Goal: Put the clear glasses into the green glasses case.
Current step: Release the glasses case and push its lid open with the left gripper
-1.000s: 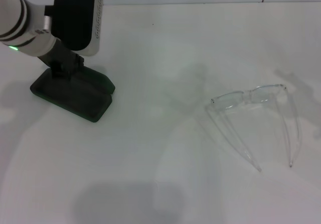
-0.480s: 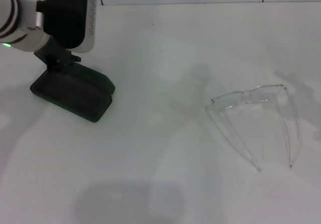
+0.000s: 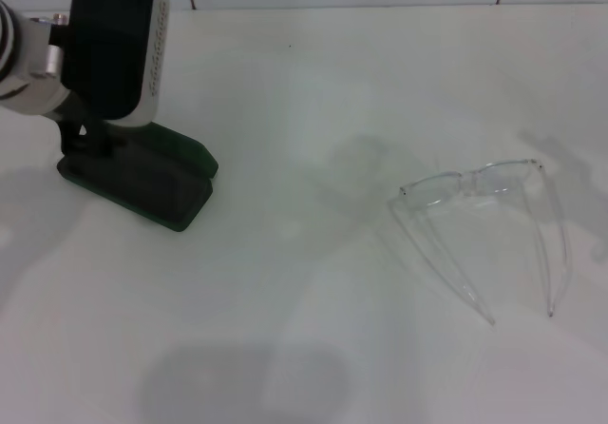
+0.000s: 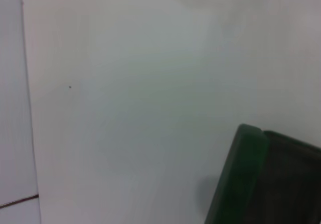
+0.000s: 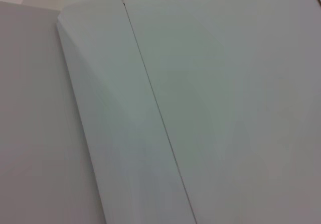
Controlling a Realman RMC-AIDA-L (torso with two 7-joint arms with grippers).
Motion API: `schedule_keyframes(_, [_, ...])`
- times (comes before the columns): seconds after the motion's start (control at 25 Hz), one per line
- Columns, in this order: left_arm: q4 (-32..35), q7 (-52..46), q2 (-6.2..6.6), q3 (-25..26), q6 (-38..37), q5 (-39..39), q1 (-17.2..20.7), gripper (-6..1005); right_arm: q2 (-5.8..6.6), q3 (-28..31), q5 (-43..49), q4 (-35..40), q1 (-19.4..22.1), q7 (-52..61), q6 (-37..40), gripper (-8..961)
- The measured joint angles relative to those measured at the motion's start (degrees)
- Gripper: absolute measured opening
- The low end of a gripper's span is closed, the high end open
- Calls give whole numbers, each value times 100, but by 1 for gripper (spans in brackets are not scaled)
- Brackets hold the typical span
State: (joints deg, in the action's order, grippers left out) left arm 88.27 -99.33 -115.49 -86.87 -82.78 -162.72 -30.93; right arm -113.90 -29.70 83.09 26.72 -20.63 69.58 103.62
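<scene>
— Left side first: what's there?
— Upper left of the head view, the left gripper (image 3: 84, 139) hangs over the far end of the dark green rounded hard glasses case (image 3: 142, 182), which lies on the white table (image 3: 285, 281). Whether its fingers are wide or narrow, I cannot tell.
— And to the right?
— The clear, colourless plastic glasses (image 3: 484, 224) rest right of centre, arms unfolded toward the lower edge, well apart from the case.
— The right gripper?
— Out of sight.
</scene>
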Motion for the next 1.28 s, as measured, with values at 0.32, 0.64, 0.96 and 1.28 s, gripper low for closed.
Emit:
schedule_keyframes(0.32, [-1, 111, 109, -211, 73, -2, -19, 487, -14, 0, -4, -8, 30, -13, 0, 863])
schedule_keyframes(0.64, [-237, 210, 191, -495, 335, -16, -88, 486, -3, 10, -21, -10, 52, -15, 134, 862])
schedule_keyframes(0.96, [-525, 231, 206, -550, 633, -17, -147, 484, 0, 134, -28, -9, 50, -15, 142, 861])
schedule_keyframes(1.28, [-906, 233, 239, -678, 817, -14, -294, 483, 0, 144, -24, -14, 54, -15, 108, 860])
